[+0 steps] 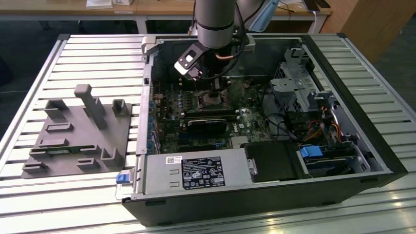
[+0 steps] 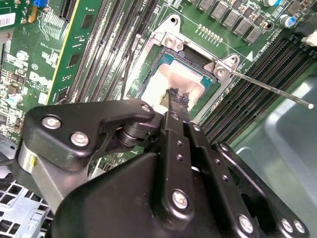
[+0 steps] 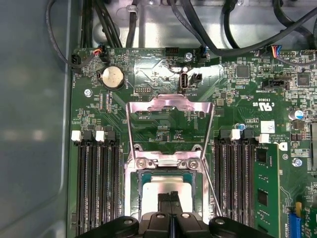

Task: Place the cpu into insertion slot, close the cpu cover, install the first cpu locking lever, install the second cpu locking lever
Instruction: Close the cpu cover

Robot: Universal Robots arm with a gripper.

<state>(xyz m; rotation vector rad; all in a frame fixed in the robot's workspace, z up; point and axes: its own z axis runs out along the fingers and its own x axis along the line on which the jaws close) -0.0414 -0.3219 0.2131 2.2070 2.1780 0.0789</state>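
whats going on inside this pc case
A robot arm reaches into an open computer case. Its gripper, fingers shut together, has its tip at the cpu, which lies flat in the insertion slot. The cpu cover is swung open, and a thin locking lever sticks out unlatched.

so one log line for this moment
silver-beige square cpu: in silver-rimmed square insertion slot | thin silver frame cpu cover: open | end effector: shut, tips over cpu
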